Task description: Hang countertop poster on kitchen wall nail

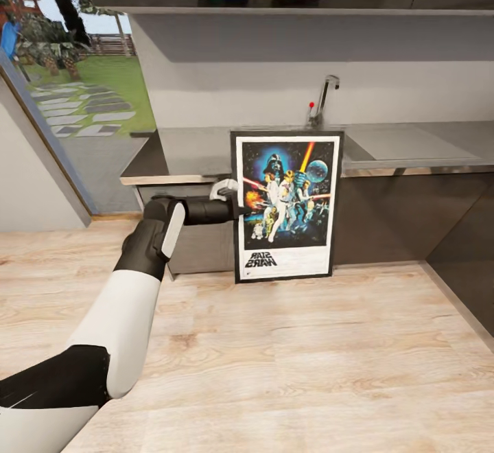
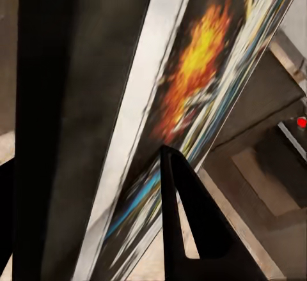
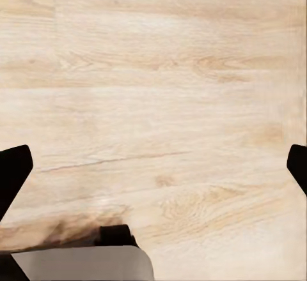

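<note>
Left gripper is clamped on the left edge of the poster, holding it upright mid-frame in the head view, in front of the dark brown cabinets and overlapping the front edge of the countertop. Poster: flat thin rectangle, black frame, white border, dark blue artwork; logo reads mirrored at the bottom. In the left wrist view, one dark finger lies against the glossy printed face of the poster. Countertop is a glossy grey slab; chrome tap stands behind the poster's top edge, sink basin contents can't be made out. Right gripper has its fingers spread wide, nothing between them, over pale wood-grain floor.
</note>
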### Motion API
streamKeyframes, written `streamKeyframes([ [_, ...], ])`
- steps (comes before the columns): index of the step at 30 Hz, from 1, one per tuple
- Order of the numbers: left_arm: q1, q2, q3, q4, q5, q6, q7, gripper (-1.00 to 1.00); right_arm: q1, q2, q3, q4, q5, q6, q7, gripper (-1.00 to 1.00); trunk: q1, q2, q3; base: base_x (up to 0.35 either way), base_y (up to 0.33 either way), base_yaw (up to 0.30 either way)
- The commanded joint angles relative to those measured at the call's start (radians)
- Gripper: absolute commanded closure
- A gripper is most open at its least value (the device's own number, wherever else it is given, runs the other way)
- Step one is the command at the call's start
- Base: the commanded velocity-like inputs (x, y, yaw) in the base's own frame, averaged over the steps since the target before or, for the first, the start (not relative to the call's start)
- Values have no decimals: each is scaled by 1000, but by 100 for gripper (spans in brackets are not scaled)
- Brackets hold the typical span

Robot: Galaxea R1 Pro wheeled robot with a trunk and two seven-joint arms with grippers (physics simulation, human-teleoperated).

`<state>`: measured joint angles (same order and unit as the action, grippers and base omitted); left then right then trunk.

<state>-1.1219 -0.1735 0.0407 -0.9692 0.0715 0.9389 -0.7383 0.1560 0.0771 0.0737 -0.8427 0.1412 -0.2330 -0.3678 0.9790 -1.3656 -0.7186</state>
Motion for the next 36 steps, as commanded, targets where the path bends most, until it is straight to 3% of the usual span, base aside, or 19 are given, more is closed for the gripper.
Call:
streamKeyframes([
  [1,3,-1,1,-1,11,26,28,100,-19,8,17,-7,13,16,-32,-100,0,0,-1,0,0,0],
  [5,8,-1,-9,-31,12,48,125,100,-80,22,78,-17,20,39,-71,-100,0,0,-1,0,0,0],
  [10,10,-1,-10,-50,12,53,171,100,-127,47,121,-19,21,52,-145,-100,0,0,-1,0,0,0],
  [13,11,-1,-9,-52,11,54,181,100,-167,54,215,-19,19,112,-226,-100,0,0,-1,0,0,0],
  [14,11,-1,-9,-52,11,55,185,100,-199,57,267,-20,17,149,-284,-100,0,0,-1,0,0,0],
  [20,15,-1,-9,-41,11,57,189,100,-286,79,343,-22,14,184,-376,-100,0,0,-1,0,0,0],
  [24,39,-1,-11,-27,15,58,189,100,-326,86,360,-22,14,188,-388,-100,0,0,-1,0,0,0],
  [30,58,-1,-11,-24,71,56,219,100,-387,97,368,-22,13,193,-392,-100,0,0,-1,0,0,0],
  [32,62,-1,-12,-24,79,55,265,100,-397,97,369,-21,12,196,-391,-100,0,0,-1,0,0,0],
  [33,66,-1,-15,-24,95,54,326,100,-403,97,371,-21,12,198,-391,-100,0,0,-1,0,0,0],
  [36,72,-1,-19,-25,155,52,424,100,-408,97,372,-20,11,199,-390,-100,0,0,-1,0,0,0],
])
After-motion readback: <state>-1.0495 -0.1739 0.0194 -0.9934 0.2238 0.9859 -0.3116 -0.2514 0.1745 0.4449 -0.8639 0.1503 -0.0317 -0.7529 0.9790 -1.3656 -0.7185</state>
